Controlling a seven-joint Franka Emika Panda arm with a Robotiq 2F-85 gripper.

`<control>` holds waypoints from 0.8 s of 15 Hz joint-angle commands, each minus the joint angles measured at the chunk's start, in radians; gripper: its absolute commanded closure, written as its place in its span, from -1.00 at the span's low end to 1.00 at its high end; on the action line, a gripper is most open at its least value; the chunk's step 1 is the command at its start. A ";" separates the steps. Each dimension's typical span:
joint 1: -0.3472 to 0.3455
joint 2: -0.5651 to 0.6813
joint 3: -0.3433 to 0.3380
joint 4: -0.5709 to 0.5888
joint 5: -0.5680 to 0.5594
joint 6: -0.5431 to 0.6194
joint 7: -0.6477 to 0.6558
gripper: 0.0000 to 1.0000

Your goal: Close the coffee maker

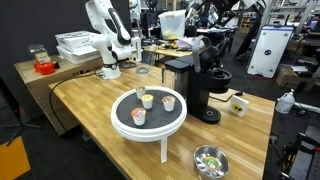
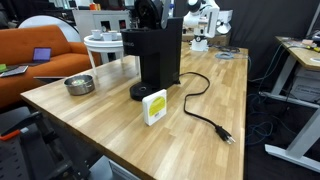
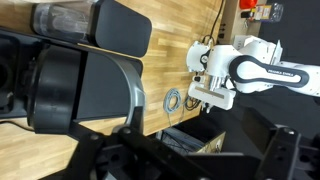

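The black coffee maker (image 1: 193, 88) stands on the wooden table (image 1: 100, 105), right of a round white stand. It also shows in an exterior view (image 2: 155, 55) from the side. It fills the left of the wrist view (image 3: 85, 95), very close, with its rounded lid toward the camera. My gripper (image 1: 205, 48) hovers just above its top, dark against the clutter, and shows at the frame's top in an exterior view (image 2: 150, 12). In the wrist view the fingers (image 3: 210, 148) look spread apart with nothing between them. I cannot tell how far the lid is raised.
A round white stand (image 1: 120, 122) carries four small cups. A metal bowl (image 1: 210, 160) sits near the table edge. A yellow-white box (image 2: 154, 107) and the power cord (image 2: 200, 100) lie to the right of the machine. The robot base (image 3: 230, 70) stands at the far end.
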 commanded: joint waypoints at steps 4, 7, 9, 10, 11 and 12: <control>0.003 0.025 0.001 0.024 -0.045 0.036 0.049 -1.00; 0.012 0.037 0.003 0.041 -0.041 0.043 0.042 -1.00; 0.019 0.048 0.002 0.058 -0.038 0.047 0.037 -0.94; 0.023 0.054 0.002 0.065 -0.033 0.050 0.035 -0.46; 0.025 0.061 0.002 0.069 -0.035 0.058 0.033 -0.45; 0.027 0.066 0.001 0.073 -0.036 0.061 0.031 -0.34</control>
